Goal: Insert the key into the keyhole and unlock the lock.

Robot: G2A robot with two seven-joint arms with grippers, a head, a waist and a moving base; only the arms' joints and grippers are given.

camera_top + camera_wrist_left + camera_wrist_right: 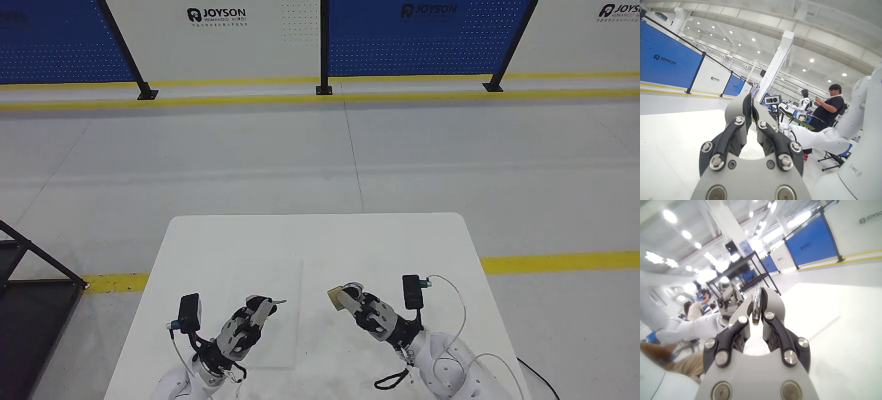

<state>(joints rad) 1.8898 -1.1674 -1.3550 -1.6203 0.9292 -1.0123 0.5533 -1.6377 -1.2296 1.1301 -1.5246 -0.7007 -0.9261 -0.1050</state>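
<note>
Lining up for the insertion, judging by the top view: left claw [266,303] pinching one key [279,301] with the thin tip poking right, right claw [350,297] clamped on one lock [337,296] with the brass end turned left. Key and lock near each other but apart, above the near middle of the one white table [300,235]. Not yet in the keyhole. Two claws, one thing in each.

Seen from the left wrist: left claw [750,106] pressed together, dark pads nearly meeting on a small brassy sliver, probably the head of the key. Blade hidden beyond the fingers.

Seen from the right wrist: right claw [758,294] closed on the lock [755,306], shiny hoop uppermost, brass body below between the pads. Keyhole not to be made out, so cannot tell which face carries it.

Next, likely: closing the gap between tip and brass end, matching the blade to the slot in both height and twist, pushing straight in, then turning while gripping the lock firmly against the twist.
</note>
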